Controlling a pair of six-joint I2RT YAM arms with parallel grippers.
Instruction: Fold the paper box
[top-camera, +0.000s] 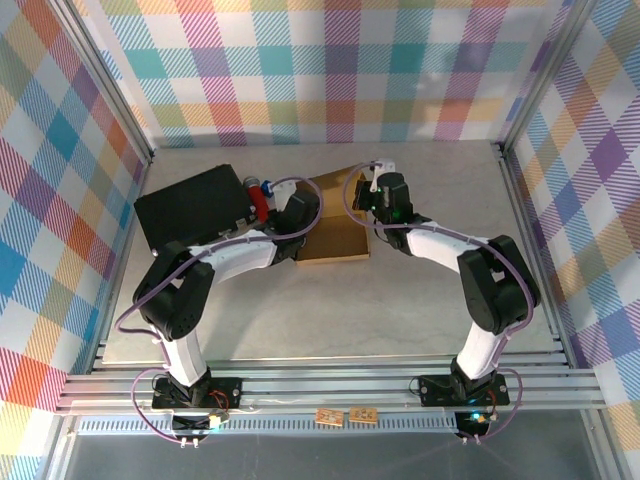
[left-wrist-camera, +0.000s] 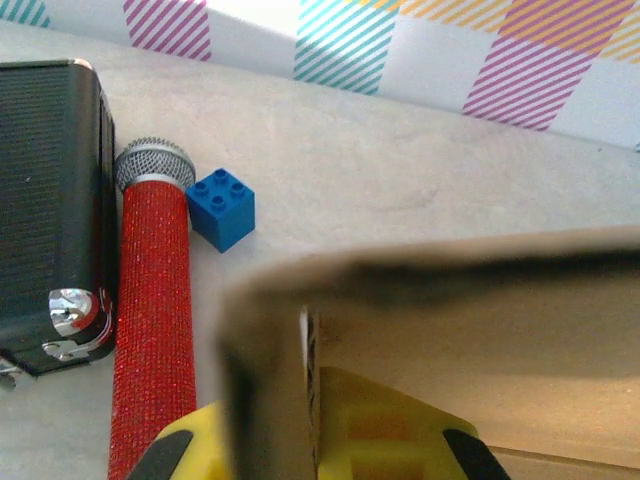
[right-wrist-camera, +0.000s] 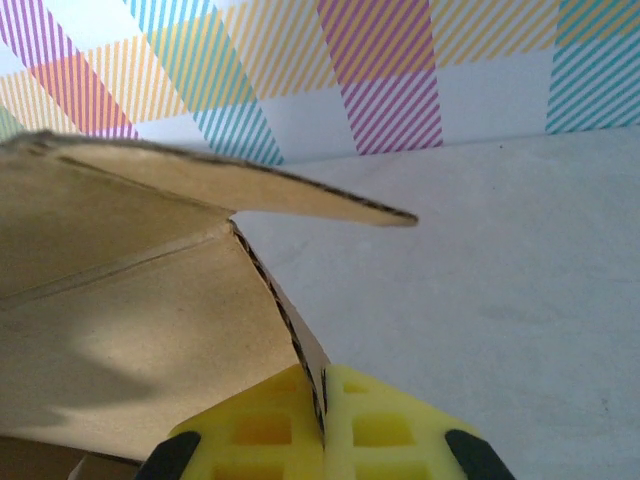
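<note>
You have the plain brown corrugated cardboard box (top-camera: 335, 235) lying midway along the pale bench (top-camera: 400, 310), towards its far edge. Your left gripper (left-wrist-camera: 300, 450) is clamped on the box's left wall, with its yellow fingers (left-wrist-camera: 380, 440) on either side of the cardboard. Your right gripper (right-wrist-camera: 322, 430) pinches the right wall the same way, with a raised flap (right-wrist-camera: 250, 185) just above it. Towards the bench's far-left corner, a red glitter microphone (left-wrist-camera: 152, 330) lies between a small blue plastic brick (left-wrist-camera: 221, 208) and a large black case (left-wrist-camera: 45, 200), just beside both.
</note>
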